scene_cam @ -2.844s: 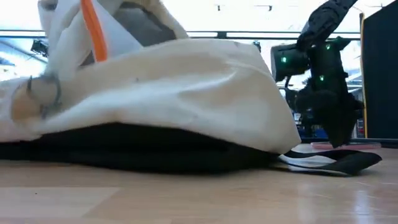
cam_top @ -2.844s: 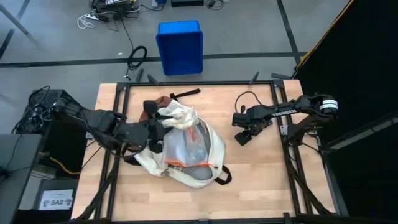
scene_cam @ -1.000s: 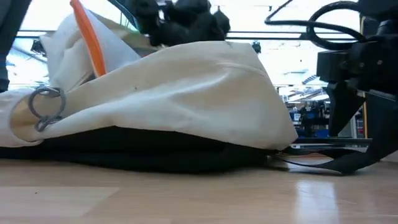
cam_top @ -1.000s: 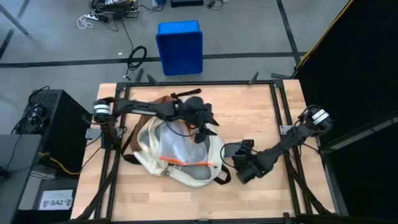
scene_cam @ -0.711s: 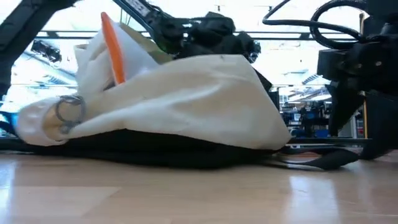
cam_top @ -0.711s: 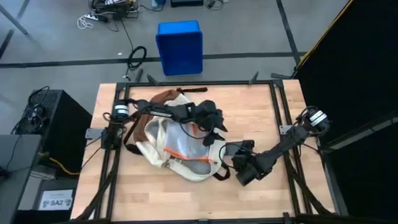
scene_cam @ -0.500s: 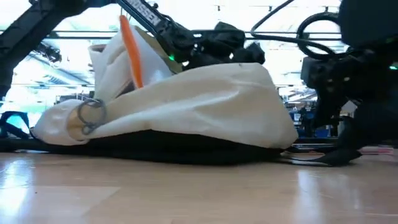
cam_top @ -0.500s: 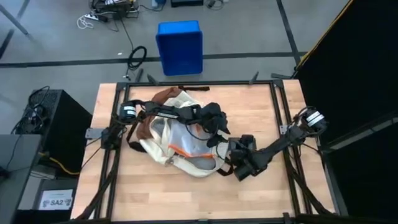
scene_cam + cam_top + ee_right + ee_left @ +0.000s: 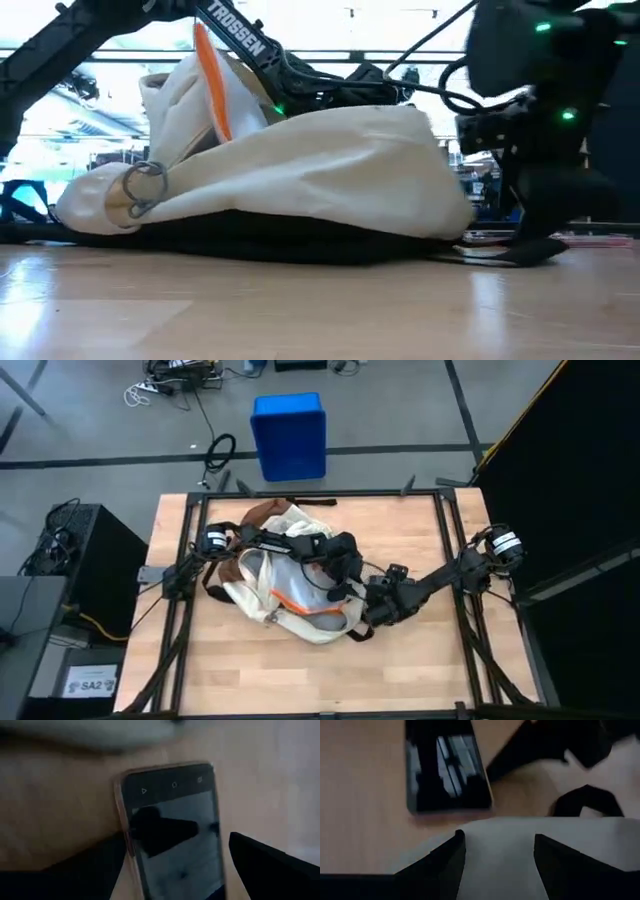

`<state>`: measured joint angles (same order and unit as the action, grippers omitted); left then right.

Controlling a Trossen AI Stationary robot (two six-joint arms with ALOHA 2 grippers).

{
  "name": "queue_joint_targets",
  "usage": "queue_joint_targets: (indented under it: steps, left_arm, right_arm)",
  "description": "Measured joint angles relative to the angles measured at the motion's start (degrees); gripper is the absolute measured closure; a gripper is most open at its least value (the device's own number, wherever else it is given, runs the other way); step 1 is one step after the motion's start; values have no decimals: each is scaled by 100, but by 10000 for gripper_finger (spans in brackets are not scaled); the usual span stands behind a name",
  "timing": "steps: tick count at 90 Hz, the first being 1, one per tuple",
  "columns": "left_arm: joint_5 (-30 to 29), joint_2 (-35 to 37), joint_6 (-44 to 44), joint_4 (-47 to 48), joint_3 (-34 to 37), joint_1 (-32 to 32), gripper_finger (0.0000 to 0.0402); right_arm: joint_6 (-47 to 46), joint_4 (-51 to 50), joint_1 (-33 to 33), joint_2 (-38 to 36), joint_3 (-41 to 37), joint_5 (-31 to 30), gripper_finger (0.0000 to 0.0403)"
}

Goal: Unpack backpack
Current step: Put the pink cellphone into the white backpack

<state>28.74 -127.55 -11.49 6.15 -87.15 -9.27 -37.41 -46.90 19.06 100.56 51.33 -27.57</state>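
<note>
Closer now, right pincer (image 9: 378, 612) straddles phone (image 9: 172, 827) half-hidden beside backpack (image 9: 300, 622).

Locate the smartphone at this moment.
The smartphone lies screen-up on the wooden table, just off the backpack on its right-arm side; the right wrist view shows it between the open right tool fingers.

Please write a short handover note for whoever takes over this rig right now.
Left end effector: open, over the backpack at its right side, holding nothing.
Right end effector: open, low beside the backpack's right edge, right over a phone lying flat on the table.
Done: phone is out on the wood.
Left: an orange-edged clear pouch lies on the opened backpack; anything else inside is hidden.
</note>
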Motion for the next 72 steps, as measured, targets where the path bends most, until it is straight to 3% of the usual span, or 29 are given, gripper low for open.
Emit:
queue_joint_targets:
  steps: [15, 28, 44, 57, 72]
  left_arm:
    - [12, 74, -315, 987, -11, -33, 206]
    - [-12, 106, -483, 1618, -15, -49, 238]
    - [-84, 395, -501, 2044, 23, -124, 279]
    - [-508, 982, -592, 2505, 223, -143, 303]
    - [-1319, 2158, -401, 2506, 1072, -106, 324]
  right_arm:
    - [-113, 71, -264, -27, 9, 750, 122]
    - [-103, 198, -318, -42, 16, 1182, 163]
    - [-63, 247, -221, -41, 209, 1260, 208]
    - [-59, 1005, -76, -62, 397, 1886, 233]
    - [122, 2059, 17, -23, 393, 2159, 239]
